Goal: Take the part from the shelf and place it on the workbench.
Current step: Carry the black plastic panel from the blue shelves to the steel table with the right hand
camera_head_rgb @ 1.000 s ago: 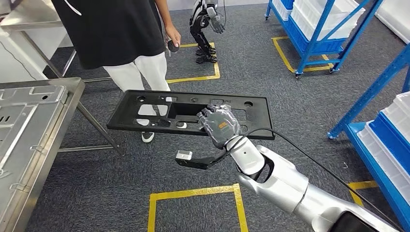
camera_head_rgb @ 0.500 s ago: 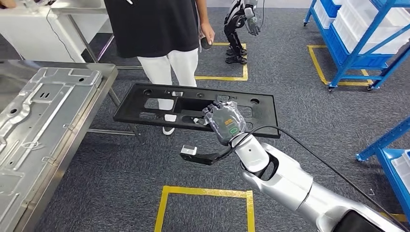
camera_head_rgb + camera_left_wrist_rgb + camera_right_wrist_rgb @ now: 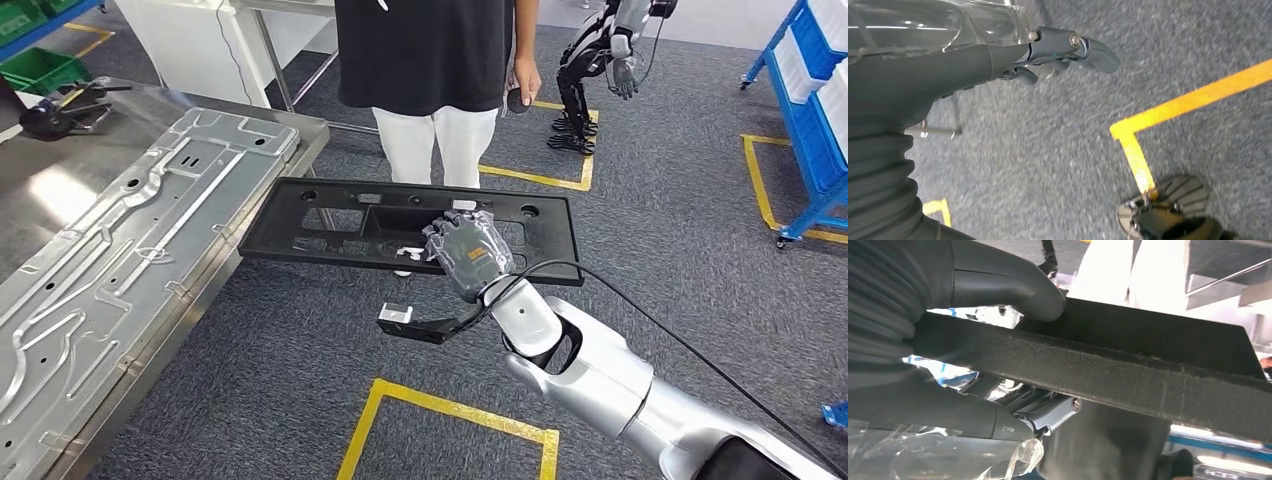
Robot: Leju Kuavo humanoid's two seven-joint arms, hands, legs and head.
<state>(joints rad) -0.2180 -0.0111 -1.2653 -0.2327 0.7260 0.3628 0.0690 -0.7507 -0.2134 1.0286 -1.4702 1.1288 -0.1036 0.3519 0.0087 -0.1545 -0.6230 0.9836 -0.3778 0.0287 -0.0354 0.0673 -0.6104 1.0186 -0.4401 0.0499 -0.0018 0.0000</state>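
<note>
Part-wise, one long black panel [image 3: 410,228] with cut-outs hangs flat in the air over grey carpet [image 3: 250,370], its left end just past the corner of the workbench [image 3: 305,135]. That steel bench fills the left side and carries one large pressed metal sheet [image 3: 130,250] and a dark tool [image 3: 55,110] at its far end. Blue racks [image 3: 805,150] with white bins stand at the right edge, and yellow tape squares [image 3: 450,415] mark the floor (three show in the head view). One person [image 3: 430,70] in a black top and white trousers stands behind the panel; a second humanoid robot [image 3: 600,70] stands further back. The right hand [image 3: 468,255] grips the panel's near edge, fingers [image 3: 1008,285] on top, thumb underneath. The left hand [image 3: 1013,60] hangs over carpet with fingers loosely curled, holding nothing.
</note>
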